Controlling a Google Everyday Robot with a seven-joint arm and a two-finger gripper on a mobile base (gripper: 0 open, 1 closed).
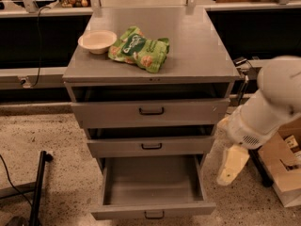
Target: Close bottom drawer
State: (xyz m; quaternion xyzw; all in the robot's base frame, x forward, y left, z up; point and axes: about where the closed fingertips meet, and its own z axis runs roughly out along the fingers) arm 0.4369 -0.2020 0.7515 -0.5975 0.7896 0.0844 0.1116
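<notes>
The bottom drawer of the grey metal cabinet is pulled far out, empty inside, with a small black bar handle on its front near the bottom edge of the view. My gripper hangs from the white arm to the right of the cabinet, pale and pointing down, level with the open drawer's right side and apart from it.
The top drawer and middle drawer stand slightly out. A bowl and a green snack bag lie on the cabinet top. A cardboard box sits at the right, a black stand at the left.
</notes>
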